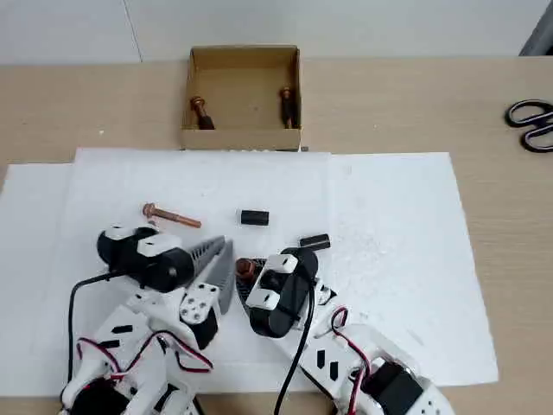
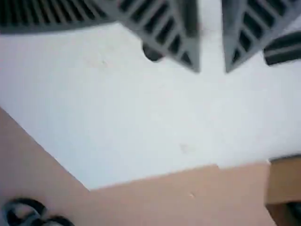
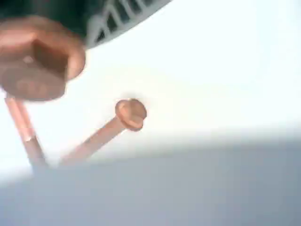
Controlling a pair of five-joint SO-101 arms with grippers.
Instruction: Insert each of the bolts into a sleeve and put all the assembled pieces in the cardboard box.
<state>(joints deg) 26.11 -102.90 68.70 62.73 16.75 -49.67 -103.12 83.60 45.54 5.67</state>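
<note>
Boxing step, by the look of the layout. Keep the bolt [image 1: 245, 267] clamped firm in the right pincer [image 1: 251, 275], shank inside its sleeve. Leave the sleeve [image 1: 254, 217] just ahead of the left pincer [image 1: 226, 251] on the paper. Bring the joined piece over the cardboard box before letting go; opening too early probably means a piece outside it.

Right pincer: pressed together on the bolt, close under its head. Left pincer: spread by a narrow gap, pinching nothing, hovering over the white paper [image 1: 389, 259].

Also loose on the paper: a second sleeve [image 1: 314, 242] beside the right arm, two bolts near each other by the left arm. Inside the cardboard box [image 1: 244, 138]: a finished piece [image 1: 200, 112] by each side wall.
</note>
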